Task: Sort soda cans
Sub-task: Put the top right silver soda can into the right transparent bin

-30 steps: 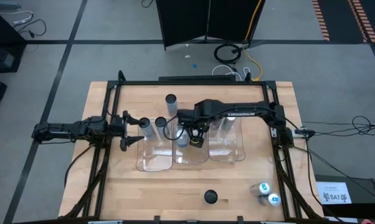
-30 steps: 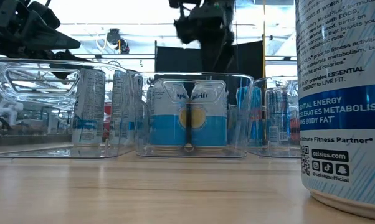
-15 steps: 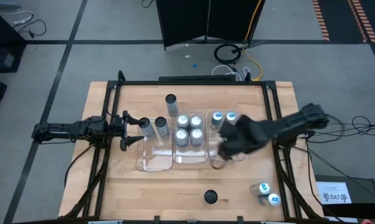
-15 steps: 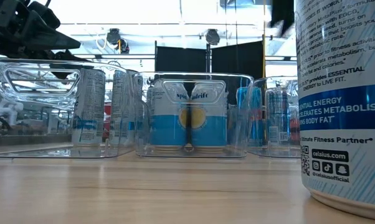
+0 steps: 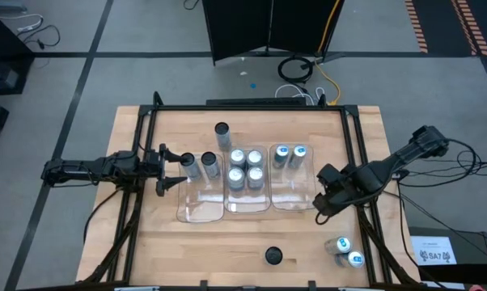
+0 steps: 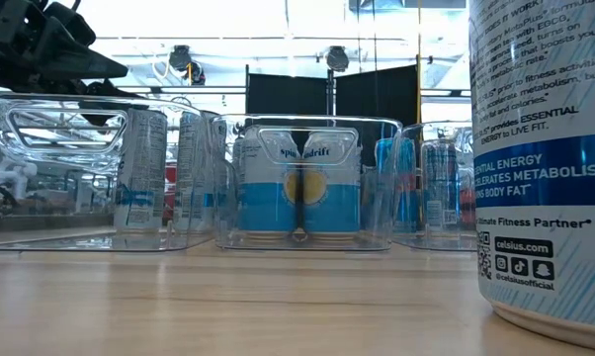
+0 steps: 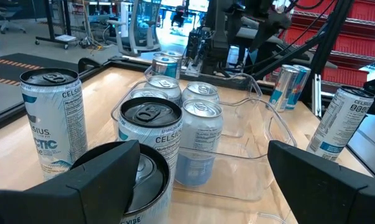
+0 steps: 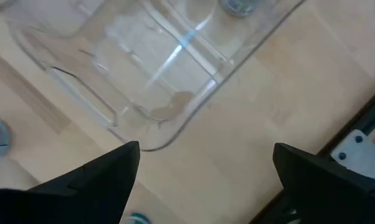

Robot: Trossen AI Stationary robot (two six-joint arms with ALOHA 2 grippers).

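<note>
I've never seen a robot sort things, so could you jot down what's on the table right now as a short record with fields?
left tray: two dark-top cans
middle tray: four silver-top cans
right tray: two blue-top cans
loose cans: one dark-top behind the trays, one dark-top at the front edge, two blue-top at the front right
left gripper: open, beside the left tray
right gripper: open, empty, over the table by the right tray

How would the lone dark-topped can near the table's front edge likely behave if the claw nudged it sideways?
The dark-topped can stands upright and looks tall and slim, so a high push would probably tip it. Once down, its round body would likely roll on the bare wooden table. Its smooth metal wall may be slippery. The right claw is nearest, open.
</note>
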